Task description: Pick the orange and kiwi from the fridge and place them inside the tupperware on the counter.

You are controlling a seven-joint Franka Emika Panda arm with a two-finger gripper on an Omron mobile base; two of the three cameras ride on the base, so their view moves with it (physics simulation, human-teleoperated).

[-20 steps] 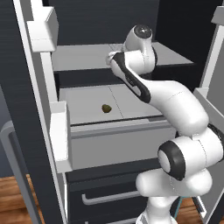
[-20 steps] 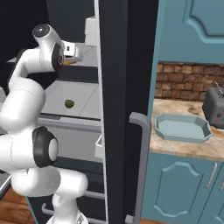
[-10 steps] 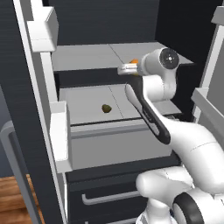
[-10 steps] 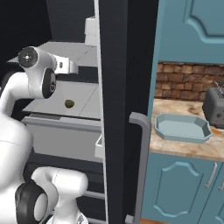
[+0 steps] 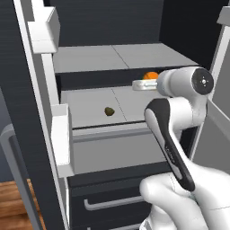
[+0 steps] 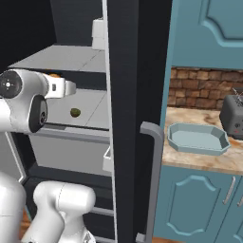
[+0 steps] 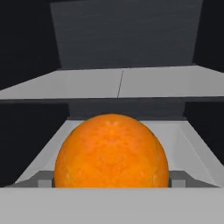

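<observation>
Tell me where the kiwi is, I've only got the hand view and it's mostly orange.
Observer: The kiwi lies alone on the middle shelf of the fridge, left of the arm as the left base view sees it.
Operator: And the tupperware?
Observer: The tupperware sits on the counter, right of the fridge, with nothing in it.
Operator: Anything beside it?
Observer: A dark toaster stands just to its right, against the brick wall.
</observation>
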